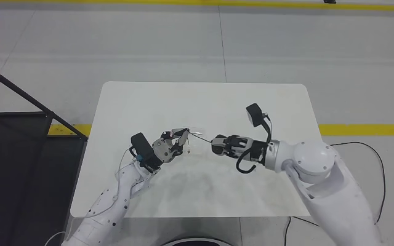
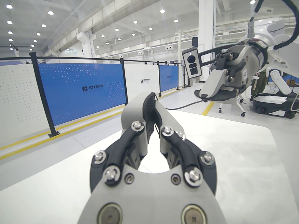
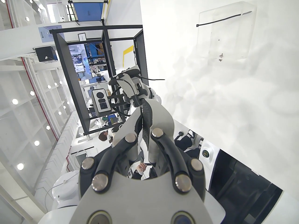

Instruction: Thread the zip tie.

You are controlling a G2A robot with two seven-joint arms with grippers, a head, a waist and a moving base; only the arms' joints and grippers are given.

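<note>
**Zip tie held in the air between two closed grippers**

The zip tie [image 2: 184, 105] is off the table [image 1: 258, 104]. It hangs between the two arms above the table's middle, a little toward the left edge. The left gripper [image 2: 151, 97] has its ribbed pads pressed together. In the right wrist view a short black end pokes out beside it, so it looks clamped on the strap. The right gripper [image 3: 145, 103] also has its pads together. In the left wrist view the thin black strap leaves its tips, where a small dark knob hangs, probably the head. From there it runs across to behind the left fingers. The pads hide the exact contact on both sides.

Beyond the grippers, toward the far edge, a clear block [image 3: 233, 45] sits on the table with a second tie [image 3: 224, 19] lying across it.

The strap is likely very light, thin, smooth plastic. It would be springy along its length, easy to bend across its flat face, and prone to sliding between the pads. A long free length would sag and wander, so the tail is best pinched close to its pointed tip, leaving only a short stub. The head end is best held on the strap just behind the head, with the slot uncovered and facing the tail. The slot is tiny, so a slightly skewed tip would probably buckle aside rather than enter.
</note>
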